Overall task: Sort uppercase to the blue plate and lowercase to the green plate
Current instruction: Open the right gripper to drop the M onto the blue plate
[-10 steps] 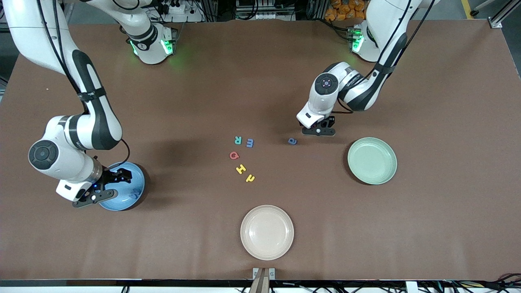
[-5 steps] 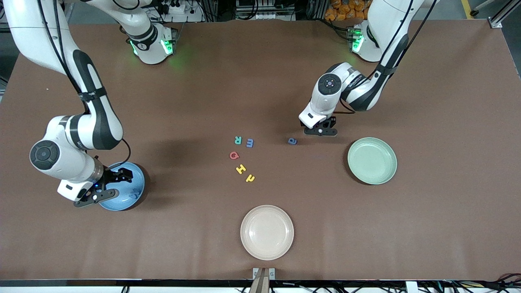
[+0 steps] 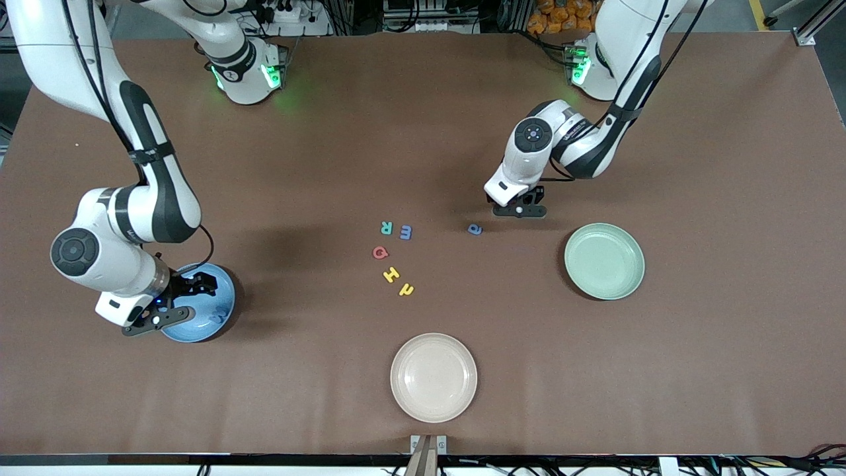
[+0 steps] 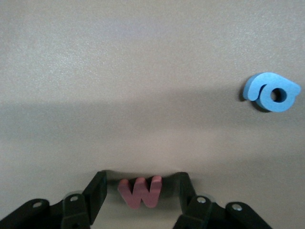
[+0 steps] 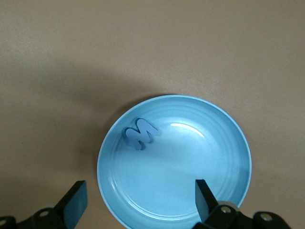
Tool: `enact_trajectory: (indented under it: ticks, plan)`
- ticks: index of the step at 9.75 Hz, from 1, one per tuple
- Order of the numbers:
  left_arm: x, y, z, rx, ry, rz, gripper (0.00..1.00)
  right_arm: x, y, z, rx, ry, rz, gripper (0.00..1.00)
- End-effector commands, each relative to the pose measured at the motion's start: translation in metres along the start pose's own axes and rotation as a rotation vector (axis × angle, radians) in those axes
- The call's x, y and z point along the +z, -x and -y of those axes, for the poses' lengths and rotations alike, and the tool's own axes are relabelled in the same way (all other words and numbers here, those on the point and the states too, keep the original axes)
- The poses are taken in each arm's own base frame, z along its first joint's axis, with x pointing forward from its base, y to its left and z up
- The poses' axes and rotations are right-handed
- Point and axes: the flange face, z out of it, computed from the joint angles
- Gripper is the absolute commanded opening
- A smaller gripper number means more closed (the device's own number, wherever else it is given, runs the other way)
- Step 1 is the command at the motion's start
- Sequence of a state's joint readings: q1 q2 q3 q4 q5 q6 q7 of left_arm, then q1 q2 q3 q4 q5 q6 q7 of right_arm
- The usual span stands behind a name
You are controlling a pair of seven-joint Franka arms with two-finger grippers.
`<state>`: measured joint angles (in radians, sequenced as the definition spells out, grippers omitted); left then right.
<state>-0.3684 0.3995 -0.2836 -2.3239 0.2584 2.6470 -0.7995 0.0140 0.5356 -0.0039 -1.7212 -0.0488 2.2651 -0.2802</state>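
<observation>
Open around the red w (image 4: 140, 192) on the table, the left gripper (image 4: 141, 195) needs closing before carrying it to the green plate (image 3: 604, 261), while the right gripper (image 5: 138, 202) hangs spread over the blue plate (image 5: 228, 143) with 1 blue W (image 5: 141, 133).

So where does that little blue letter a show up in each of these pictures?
Front view: the blue a lies on the table, nearer the camera than the left end effector, toward the other letters.
Left wrist view: the blue a lies flat, apart from the red w.
Right wrist view: not in it.
Shared landmark: the left end effector, with the red w between its fingers.
</observation>
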Motion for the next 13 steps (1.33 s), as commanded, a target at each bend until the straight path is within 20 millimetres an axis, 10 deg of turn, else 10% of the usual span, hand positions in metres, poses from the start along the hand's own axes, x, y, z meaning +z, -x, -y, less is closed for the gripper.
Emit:
enact_trajectory:
  ticks: [1, 6, 10, 13]
  plan:
    - [0.001, 0.004, -0.001, 0.003, -0.002, -0.015, 0.68, -0.002, 0.001, 0.003, 0.012, -0.002, 0.003, 1.00]
    - [0.001, 0.004, -0.001, 0.010, -0.002, -0.013, 0.31, -0.002, -0.002, 0.014, 0.046, -0.001, 0.003, 1.00]
    - [-0.005, 0.000, -0.001, 0.028, 0.002, -0.025, 0.30, -0.003, -0.007, 0.038, 0.091, -0.003, 0.021, 1.00]
    - [-0.032, -0.037, 0.036, 0.072, 0.008, -0.071, 0.29, -0.003, -0.012, 0.059, 0.125, -0.002, 0.020, 1.00]
